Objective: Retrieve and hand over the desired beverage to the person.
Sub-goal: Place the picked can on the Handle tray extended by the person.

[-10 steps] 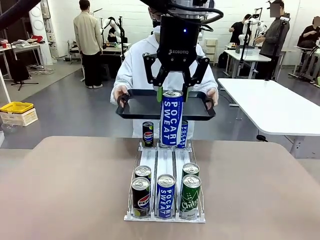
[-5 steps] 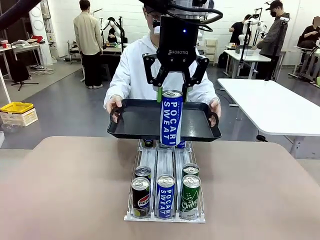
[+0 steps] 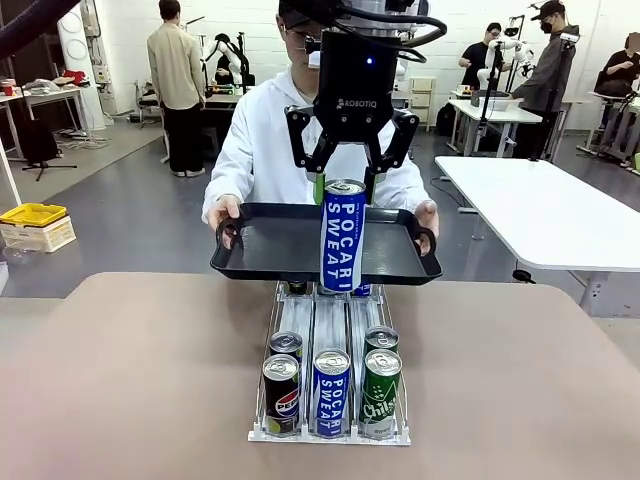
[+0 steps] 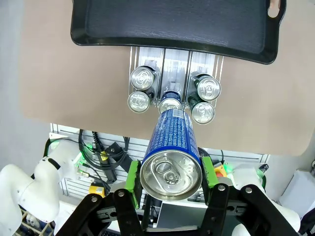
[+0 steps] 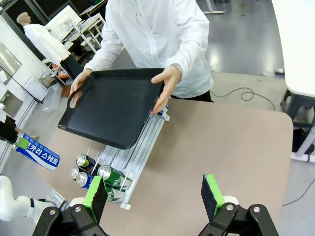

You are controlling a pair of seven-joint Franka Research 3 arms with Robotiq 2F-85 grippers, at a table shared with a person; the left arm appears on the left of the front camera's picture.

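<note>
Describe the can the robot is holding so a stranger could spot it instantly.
Find the clear plastic can rack in the middle of the brown table; over its far end a person in white holds a black rectangular tray. In front of that tray, the robot's left hand grips a tall blue-and-white Pocari Sweat can, the only can held above the rack.

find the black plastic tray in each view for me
Front view: black plastic tray at centre, behind the held blue Pocari Sweat can.
Left wrist view: along the top edge.
Right wrist view: left of centre, in the person's hands.
Shared landmark: clear can rack below the tray.
</note>
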